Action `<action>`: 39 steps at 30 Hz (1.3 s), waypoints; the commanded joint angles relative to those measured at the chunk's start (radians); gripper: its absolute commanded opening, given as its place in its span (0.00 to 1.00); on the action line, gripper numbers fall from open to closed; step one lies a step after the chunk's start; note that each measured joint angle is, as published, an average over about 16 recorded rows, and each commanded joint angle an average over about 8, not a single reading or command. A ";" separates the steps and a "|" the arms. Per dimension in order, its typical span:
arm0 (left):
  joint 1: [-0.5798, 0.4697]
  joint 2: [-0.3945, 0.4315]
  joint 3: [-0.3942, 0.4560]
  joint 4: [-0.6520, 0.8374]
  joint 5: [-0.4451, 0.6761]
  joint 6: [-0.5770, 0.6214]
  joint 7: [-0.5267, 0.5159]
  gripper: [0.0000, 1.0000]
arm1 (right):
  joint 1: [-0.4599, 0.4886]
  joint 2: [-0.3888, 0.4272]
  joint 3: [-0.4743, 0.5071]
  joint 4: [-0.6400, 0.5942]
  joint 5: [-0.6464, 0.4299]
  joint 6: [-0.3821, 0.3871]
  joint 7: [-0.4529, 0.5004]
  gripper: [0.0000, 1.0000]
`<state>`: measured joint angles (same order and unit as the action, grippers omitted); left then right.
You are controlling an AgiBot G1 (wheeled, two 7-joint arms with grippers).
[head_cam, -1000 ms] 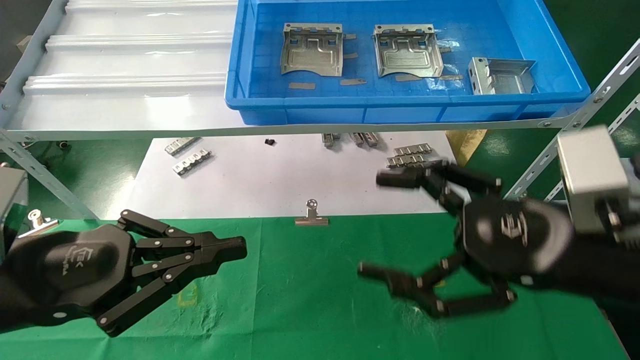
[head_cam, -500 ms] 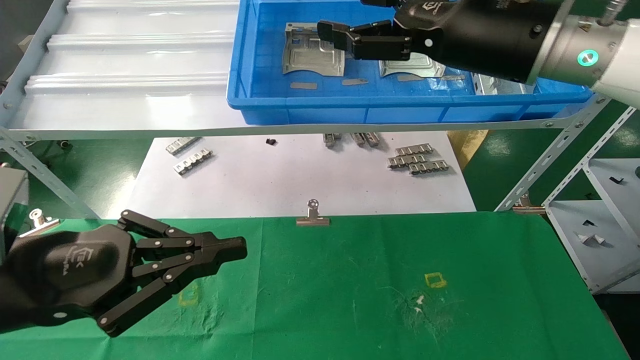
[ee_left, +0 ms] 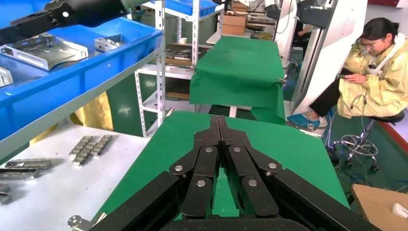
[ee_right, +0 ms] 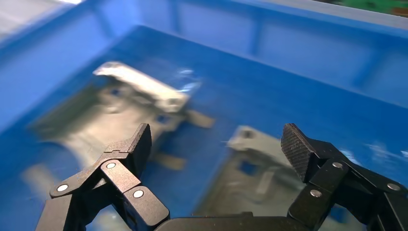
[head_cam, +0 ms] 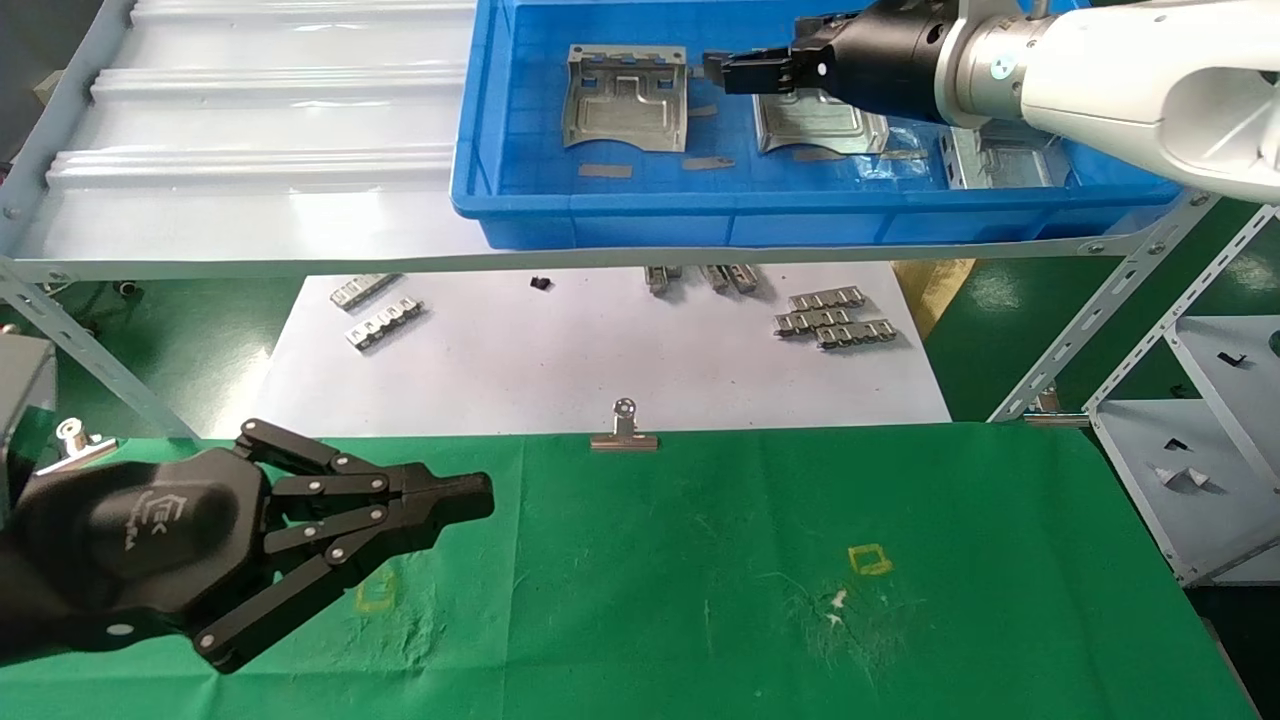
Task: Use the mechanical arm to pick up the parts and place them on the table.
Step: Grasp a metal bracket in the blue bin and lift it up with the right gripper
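Observation:
Three silvery sheet-metal parts lie in the blue tray point(head_cam: 800, 205) on the upper shelf: a left one point(head_cam: 625, 100), a middle one point(head_cam: 815, 125) and a right one point(head_cam: 1000, 160) partly behind the arm. My right gripper point(head_cam: 740, 62) on the white and silver arm point(head_cam: 1100, 60) hovers open over the tray, just above the middle part. In the right wrist view the open gripper point(ee_right: 219, 142) is empty, with the middle part point(ee_right: 255, 168) below it and the left part point(ee_right: 110, 110) beyond. My left gripper point(head_cam: 480, 497) is shut and empty, high over the green table point(head_cam: 700, 560); it also shows in the left wrist view point(ee_left: 218, 120).
A white paper sheet point(head_cam: 560, 360) under the shelf holds small ridged metal strips point(head_cam: 830, 320). A binder clip point(head_cam: 623, 432) sits at the table's far edge. Slanted shelf struts point(head_cam: 1100, 310) stand at the right. A seated person point(ee_left: 375, 77) is beyond the table.
My right gripper moved from above the green table to over the blue tray, then shifted right from the left part to above the middle part. The left arm has not moved.

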<state>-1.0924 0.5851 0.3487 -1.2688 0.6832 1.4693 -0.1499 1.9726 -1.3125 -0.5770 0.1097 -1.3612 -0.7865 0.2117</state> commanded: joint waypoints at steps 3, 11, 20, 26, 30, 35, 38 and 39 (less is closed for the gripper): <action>0.000 0.000 0.000 0.000 0.000 0.000 0.000 1.00 | 0.011 -0.042 -0.017 -0.049 -0.025 0.102 0.018 0.04; 0.000 0.000 0.000 0.000 0.000 0.000 0.000 1.00 | 0.001 -0.047 -0.045 -0.013 -0.040 0.121 0.078 0.00; 0.000 0.000 0.000 0.000 0.000 0.000 0.000 1.00 | 0.028 -0.038 -0.087 0.008 -0.066 0.072 0.114 0.77; 0.000 0.000 0.000 0.000 0.000 0.000 0.000 1.00 | 0.066 -0.026 -0.110 -0.008 -0.085 0.007 0.127 1.00; 0.000 0.000 0.000 0.000 0.000 0.000 0.000 1.00 | 0.094 -0.018 -0.122 -0.021 -0.098 -0.056 0.132 1.00; 0.000 0.000 0.001 0.000 0.000 0.000 0.000 1.00 | 0.118 -0.008 -0.136 -0.038 -0.112 -0.156 0.136 1.00; 0.000 0.000 0.001 0.000 0.000 0.000 0.000 1.00 | 0.126 0.000 -0.143 -0.051 -0.120 -0.218 0.138 0.79; 0.000 0.000 0.001 0.000 0.000 0.000 0.000 1.00 | 0.128 0.002 -0.144 -0.056 -0.122 -0.235 0.139 0.68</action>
<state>-1.0926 0.5848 0.3493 -1.2688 0.6827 1.4691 -0.1496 2.0954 -1.3137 -0.7185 0.0538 -1.4796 -0.9970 0.3492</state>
